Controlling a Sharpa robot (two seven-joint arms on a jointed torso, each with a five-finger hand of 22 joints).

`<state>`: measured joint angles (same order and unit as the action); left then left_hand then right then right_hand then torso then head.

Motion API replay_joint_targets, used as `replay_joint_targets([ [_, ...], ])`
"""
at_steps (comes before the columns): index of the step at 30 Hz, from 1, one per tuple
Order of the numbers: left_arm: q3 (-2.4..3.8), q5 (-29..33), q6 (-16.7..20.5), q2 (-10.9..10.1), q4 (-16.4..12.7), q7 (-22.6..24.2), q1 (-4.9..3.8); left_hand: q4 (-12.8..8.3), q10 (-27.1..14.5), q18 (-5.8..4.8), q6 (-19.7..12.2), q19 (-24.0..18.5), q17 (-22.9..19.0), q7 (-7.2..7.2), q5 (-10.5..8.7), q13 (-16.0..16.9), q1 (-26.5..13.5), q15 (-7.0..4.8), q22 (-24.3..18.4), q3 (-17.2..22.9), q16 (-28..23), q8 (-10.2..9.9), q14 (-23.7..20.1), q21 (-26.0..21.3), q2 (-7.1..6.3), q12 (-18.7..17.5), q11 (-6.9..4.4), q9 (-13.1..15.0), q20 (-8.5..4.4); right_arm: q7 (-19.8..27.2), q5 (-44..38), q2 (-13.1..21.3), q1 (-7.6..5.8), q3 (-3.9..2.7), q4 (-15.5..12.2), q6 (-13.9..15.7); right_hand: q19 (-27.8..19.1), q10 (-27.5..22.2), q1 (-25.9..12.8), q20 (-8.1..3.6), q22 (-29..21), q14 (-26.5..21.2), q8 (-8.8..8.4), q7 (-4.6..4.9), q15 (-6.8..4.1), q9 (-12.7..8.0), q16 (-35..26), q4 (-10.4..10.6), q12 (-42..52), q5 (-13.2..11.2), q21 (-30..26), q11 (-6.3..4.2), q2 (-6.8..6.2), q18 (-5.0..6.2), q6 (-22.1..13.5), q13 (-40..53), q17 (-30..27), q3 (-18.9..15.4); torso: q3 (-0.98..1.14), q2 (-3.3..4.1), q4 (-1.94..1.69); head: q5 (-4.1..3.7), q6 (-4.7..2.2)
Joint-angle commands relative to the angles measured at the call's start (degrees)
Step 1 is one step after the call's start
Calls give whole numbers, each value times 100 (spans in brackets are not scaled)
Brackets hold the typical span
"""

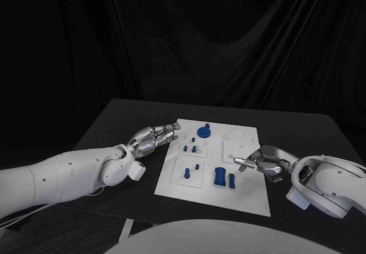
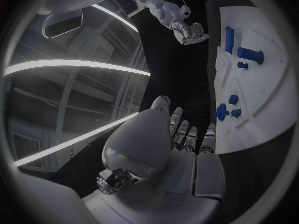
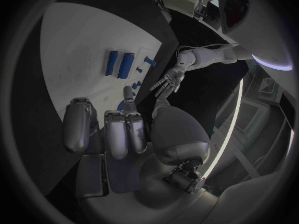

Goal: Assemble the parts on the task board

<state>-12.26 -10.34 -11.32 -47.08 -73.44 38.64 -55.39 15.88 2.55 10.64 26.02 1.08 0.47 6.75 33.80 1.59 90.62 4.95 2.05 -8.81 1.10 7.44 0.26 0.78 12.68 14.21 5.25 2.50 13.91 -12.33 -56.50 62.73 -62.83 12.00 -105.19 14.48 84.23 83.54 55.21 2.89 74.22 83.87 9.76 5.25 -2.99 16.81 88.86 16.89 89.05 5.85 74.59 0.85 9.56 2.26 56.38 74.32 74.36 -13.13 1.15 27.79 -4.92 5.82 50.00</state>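
task board: white rectangular plate (image 1: 248, 198), flat, centre of the frame
parts: small blue pieces on it — round knobbed one (image 1: 205, 130) at top, two upright blocks (image 1: 219, 177) lower middle

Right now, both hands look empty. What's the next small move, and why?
Probably bring the right robot hand in over the two upright blue blocks near it on the task board to grasp one. Both hands hold nothing; the left robot hand sits at the board's far left edge.

Bare black table (image 1: 114, 119) lies open around the white board (image 1: 252, 198). Upright blue parts (image 1: 219, 176) crowd the board's middle and left.
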Motion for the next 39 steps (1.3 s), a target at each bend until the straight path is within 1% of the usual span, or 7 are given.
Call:
replay_joint_targets([
  [1, 6, 11, -3, 3, -3, 288, 6, 30, 9, -21, 91, 17, 7, -12, 69, 47, 39, 36, -15, 308, 42, 101, 57, 2, -77, 144, 29, 69, -28, 21, -794, -26, 92, -4, 23, -358, 114, 646, -309, 73, 1160, 613, -104, 28, 44, -126, 114, -12, 95, -198, 136, 15, 172, 88, 29, 1568, 1564, -247, 1, 18, 9, -22, 0],
  [2, 6, 11, -6, 3, 0, 287, 6, 30, 9, -21, 91, 17, 7, -12, 69, 47, 39, 36, -15, 308, 42, 101, 57, 2, -77, 144, 29, 69, -28, -10, -831, -47, 122, -4, 38, -392, 116, 646, -393, 76, 1162, 613, -117, 30, 46, -172, 114, -12, 95, -239, 145, 15, 227, 87, 45, 1568, 1564, -317, 0, 15, 6, -28, 0],
  [6, 6, 11, -10, -3, 4, 289, 6, 28, 9, -21, 91, 16, 7, -12, 71, 46, 45, 37, -18, 316, 42, 103, 57, 1, -71, 143, 30, 69, -27, -93, -888, -98, 183, -3, 80, -500, 111, 646, -563, 80, 1159, 613, -160, 38, 54, -294, 114, -13, 95, -287, 146, 18, 310, 89, 68, 1568, 1564, -518, -1, 16, -12, -39, 0],
  [10, 6, 11, -13, -12, 4, 280, 6, 27, 10, -21, 88, 14, 7, -11, 71, 46, 48, 37, -21, 320, 41, 103, 57, 0, -68, 144, 30, 68, -27, -159, -912, -158, 219, -3, 126, -638, 108, 646, -794, 87, 1161, 613, -227, 50, 60, -423, 114, -10, 95, -306, 160, 34, 370, 87, 60, 1568, 1564, -775, -2, 19, 6, 5, 0],
  [22, 6, 11, -48, 2, 19, 249, 6, 25, 6, -22, 70, 11, 5, -10, 72, 44, 55, 38, -26, 332, 36, 100, 54, -2, -58, 129, 32, 65, -27, -374, -858, -356, 343, -3, 279, -1137, 101, 646, -1037, 102, 1160, 613, -337, 87, 87, -584, 114, -14, 95, -311, 169, 70, 499, 84, -8, 1568, 1564, -1063, -2, 25, -12, -18, 0],
  [30, 6, 11, -68, 8, 39, 227, 6, 24, 4, -23, 63, 11, 4, -7, 71, 43, 60, 40, -27, 341, 33, 99, 52, -3, -51, 122, 34, 64, -26, -397, -795, -434, 399, -3, 347, -1219, 97, 646, -1067, 109, 1158, 613, -358, 96, 95, -618, 114, -15, 95, -311, 165, 80, 534, 85, -19, 1568, 1564, -1114, -4, 10, -6, -8, 0],
  [39, 6, 11, -96, 12, 49, 192, 7, 24, 3, -24, 61, 11, 4, -7, 70, 42, 61, 41, -27, 345, 34, 99, 52, -3, -49, 121, 35, 63, -25, -367, -736, -476, 413, -3, 390, -1107, 83, 646, -1063, 112, 1147, 613, -409, 110, 92, -673, 114, -23, 95, -311, 134, 68, 586, 94, -79, 1568, 1564, -1162, -3, 16, -5, 1, 0],
])
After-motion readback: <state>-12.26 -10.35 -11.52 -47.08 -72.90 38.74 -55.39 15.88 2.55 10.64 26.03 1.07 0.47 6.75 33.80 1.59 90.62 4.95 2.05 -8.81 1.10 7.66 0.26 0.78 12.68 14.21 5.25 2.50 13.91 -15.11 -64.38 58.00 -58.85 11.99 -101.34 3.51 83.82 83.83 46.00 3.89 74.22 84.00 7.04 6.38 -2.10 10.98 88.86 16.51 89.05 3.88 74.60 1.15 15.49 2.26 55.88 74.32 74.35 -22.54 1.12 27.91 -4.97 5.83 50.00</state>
